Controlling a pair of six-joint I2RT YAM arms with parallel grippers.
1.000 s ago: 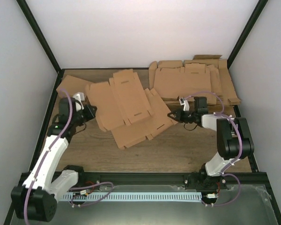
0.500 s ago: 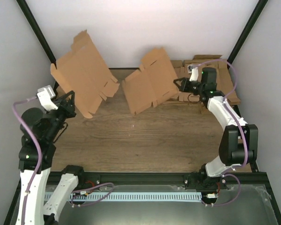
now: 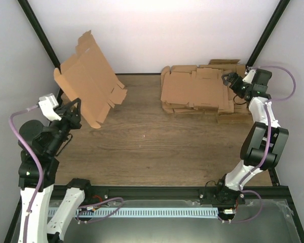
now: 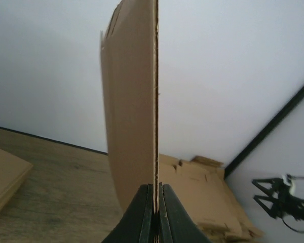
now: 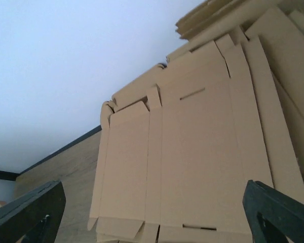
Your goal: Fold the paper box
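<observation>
While the left arm stands raised at the left side of the wooden table (image 3: 157, 147), its left gripper (image 3: 76, 109) is pinched tight on the lower edge of the paper box (image 3: 88, 76). The box is a flat, unfolded brown cardboard sheet with flaps and tabs cut along its edges. It is held up in the air, clear of the table, tilted so that its top leans toward the back left corner in front of the white wall (image 3: 157, 35).

In the left wrist view the sheet rises straight up, its broad brown face showing to the left of its near edge. The two dark fingers (image 4: 142, 212) press against it from both sides. At the left edge of that view, a corner of a folded cardboard box (image 4: 5, 172) lies on the table.

The right arm reaches to the back right corner. The right gripper (image 3: 227, 81) has its jaws spread wide with nothing between them, and it sits over the right end of the pile of flat blanks (image 3: 197, 91).

That pile lies on the table against the back wall, right of centre and well apart from the lifted sheet. In the right wrist view the top blanks fill the middle and right of the frame, showing fold lines and narrow slots, with one dark fingertip in each lower corner.
</observation>
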